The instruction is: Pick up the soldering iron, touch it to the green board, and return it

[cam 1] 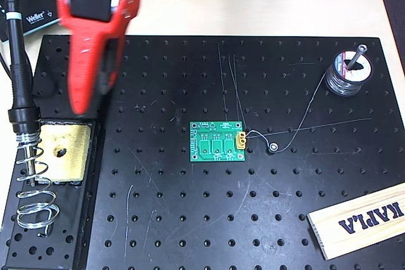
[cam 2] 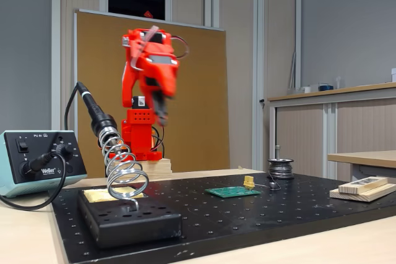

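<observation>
Sitting in its spiral holder (cam 1: pixel 33 200) at the left edge of the overhead view, the soldering iron (cam 1: pixel 17 61) is untouched; every step remains. The green board (cam 1: pixel 218 143) lies mid-frame. The red tool (cam 1: pixel 95 86) hangs blurred at upper left; I cannot tell its opening.

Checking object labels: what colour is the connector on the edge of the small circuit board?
Yellow. The connector sits on the right edge of the green board, clearest in the overhead view.
</observation>
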`<state>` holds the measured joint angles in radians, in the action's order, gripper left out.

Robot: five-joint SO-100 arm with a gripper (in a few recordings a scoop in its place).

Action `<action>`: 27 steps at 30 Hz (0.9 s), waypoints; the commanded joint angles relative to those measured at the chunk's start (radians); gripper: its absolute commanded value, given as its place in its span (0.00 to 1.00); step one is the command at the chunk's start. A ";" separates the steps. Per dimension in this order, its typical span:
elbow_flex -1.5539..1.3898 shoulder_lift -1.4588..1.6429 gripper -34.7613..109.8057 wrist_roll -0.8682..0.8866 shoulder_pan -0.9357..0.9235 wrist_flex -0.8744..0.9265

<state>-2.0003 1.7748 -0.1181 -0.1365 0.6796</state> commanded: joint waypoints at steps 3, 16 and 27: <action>0.089 -0.034 0.43 -0.054 -0.091 -0.015; 0.153 -0.087 0.41 -0.124 -0.218 0.021; 0.161 -0.130 0.37 -0.137 -0.247 0.017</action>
<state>-1.8745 1.6352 -0.2362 -0.3620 0.6934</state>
